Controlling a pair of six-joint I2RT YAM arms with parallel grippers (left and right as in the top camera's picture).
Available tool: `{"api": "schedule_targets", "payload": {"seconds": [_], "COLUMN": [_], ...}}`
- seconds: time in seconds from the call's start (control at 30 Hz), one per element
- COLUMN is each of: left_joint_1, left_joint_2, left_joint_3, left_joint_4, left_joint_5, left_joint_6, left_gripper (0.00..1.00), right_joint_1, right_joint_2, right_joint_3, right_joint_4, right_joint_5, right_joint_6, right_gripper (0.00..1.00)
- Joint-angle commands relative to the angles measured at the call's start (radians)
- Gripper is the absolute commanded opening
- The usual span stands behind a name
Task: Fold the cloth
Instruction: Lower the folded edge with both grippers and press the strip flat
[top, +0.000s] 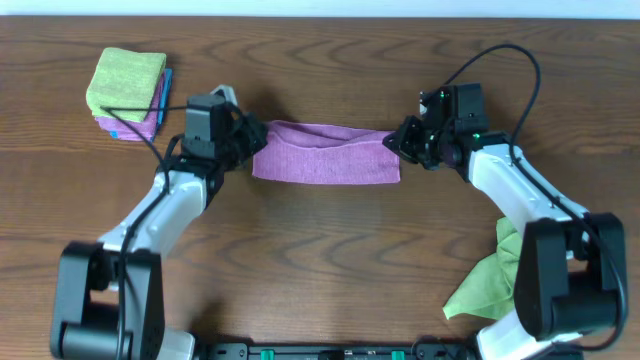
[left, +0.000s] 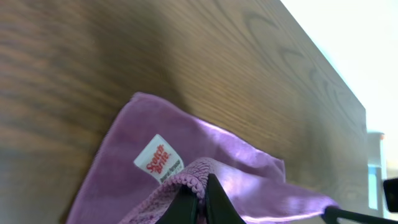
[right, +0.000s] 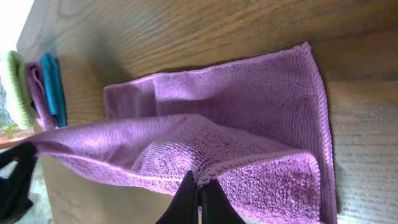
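A purple cloth (top: 325, 155) lies stretched across the middle of the wooden table, partly folded over itself. My left gripper (top: 243, 140) is shut on its left edge; the left wrist view shows the fingers (left: 200, 198) pinching the hem near a white label (left: 158, 160). My right gripper (top: 400, 140) is shut on the cloth's right edge; the right wrist view shows the fingers (right: 199, 193) pinching the hem of the purple cloth (right: 249, 112), the top layer lifted above the lower one.
A stack of folded cloths (top: 128, 90), green on top of pink and blue, sits at the far left. A crumpled green cloth (top: 490, 275) lies at the front right beside the right arm's base.
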Motion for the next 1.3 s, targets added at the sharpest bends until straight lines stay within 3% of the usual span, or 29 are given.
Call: {"api": "schedule_targets", "payload": {"seconds": [0.0,0.33,0.57,0.93,1.23,1.27], "left_joint_1": [0.004,0.016,0.016,0.016,0.016,0.016], "left_joint_2": [0.029,0.072,0.154,0.152,0.152,0.152], "left_joint_3": [0.044,0.075,0.158,0.159,0.159,0.159], "left_joint_4": [0.003,0.065,0.051,-0.262,-0.291,-0.291], "left_joint_5": [0.024,0.003,0.071,0.085,0.074,0.074], "left_joint_6": [0.029,0.060,0.077,0.130,0.152,0.154], "left_gripper": [0.05,0.06,0.06,0.06,0.06,0.21], "right_joint_1": [-0.005,-0.013,-0.013,-0.012,-0.011,-0.011], "right_joint_2": [0.018,0.021,0.022,0.022,0.022,0.022], "right_joint_3": [0.020,0.020,0.020,0.020,0.020,0.020], "right_joint_4": [0.008,0.121,0.134,-0.135,-0.206,-0.209], "right_joint_5": [0.024,0.084,0.112,0.012,0.042,0.049], "right_joint_6": [0.003,0.015,0.022,-0.013,-0.024,-0.024], "right_gripper": [0.01,0.02,0.01,0.01,0.02,0.02]}}
